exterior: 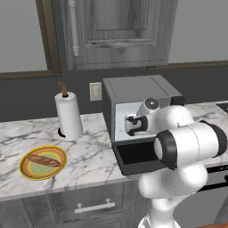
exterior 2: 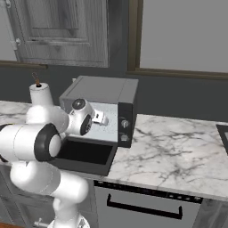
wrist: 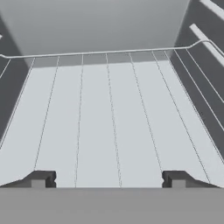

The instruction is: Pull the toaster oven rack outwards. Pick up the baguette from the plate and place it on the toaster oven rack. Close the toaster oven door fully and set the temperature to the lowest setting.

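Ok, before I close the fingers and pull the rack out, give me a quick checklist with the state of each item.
1. Toaster oven door folded down, open: ok.
2. Gripper inside the toaster oven cavity: ok.
3. Fingers spread apart: ok.
4. Toaster oven rack front wire between the fingers: cannot tell; its front edge lies below the hand view.
5. Baguette on the plate, out of the pull path: ok.
6. Paper towel roll clear of the arm: ok.
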{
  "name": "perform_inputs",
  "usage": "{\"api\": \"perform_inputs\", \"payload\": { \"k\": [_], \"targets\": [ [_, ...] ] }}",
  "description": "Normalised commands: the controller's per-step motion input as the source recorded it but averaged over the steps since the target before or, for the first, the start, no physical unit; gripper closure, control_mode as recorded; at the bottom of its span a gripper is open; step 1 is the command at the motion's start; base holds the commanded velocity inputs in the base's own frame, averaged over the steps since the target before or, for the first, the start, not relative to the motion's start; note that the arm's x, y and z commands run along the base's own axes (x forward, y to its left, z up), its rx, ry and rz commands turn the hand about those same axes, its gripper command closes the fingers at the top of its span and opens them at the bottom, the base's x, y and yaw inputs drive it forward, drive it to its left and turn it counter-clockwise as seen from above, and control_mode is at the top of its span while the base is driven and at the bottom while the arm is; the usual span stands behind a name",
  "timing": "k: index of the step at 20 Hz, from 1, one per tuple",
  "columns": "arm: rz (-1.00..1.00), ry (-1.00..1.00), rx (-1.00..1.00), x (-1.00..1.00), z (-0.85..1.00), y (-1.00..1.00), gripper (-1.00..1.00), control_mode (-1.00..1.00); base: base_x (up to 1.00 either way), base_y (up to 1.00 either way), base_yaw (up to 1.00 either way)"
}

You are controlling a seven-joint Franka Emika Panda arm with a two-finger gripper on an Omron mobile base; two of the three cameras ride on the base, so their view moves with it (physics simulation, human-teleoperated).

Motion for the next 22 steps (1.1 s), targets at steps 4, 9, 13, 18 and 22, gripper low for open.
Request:
{"api": "perform_inputs", "payload": {
  "k": [4, 9, 13, 18, 22],
  "targets": [
    [0.06, 0.15, 0.01, -1.0, -0.68, -0.28, -1.0, -1.0, 0.0, 0.0, 0.0],
    [0.07, 0.16, 0.0, -1.0, -0.61, -0.24, -1.0, -1.0, 0.0, 0.0, 0.0],
    [0.07, 0.11, 0.0, -1.0, -0.45, -0.21, -1.0, -1.0, 0.0, 0.0, 0.0],
    [0.06, -0.1, 0.1, -1.0, 0.22, -0.38, -1.0, -1.0, 0.0, 0.0, 0.0],
    [0.08, -0.36, 0.18, -1.0, 1.0, -0.12, -1.0, -1.0, 0.0, 0.0, 0.0]
  ]
}}
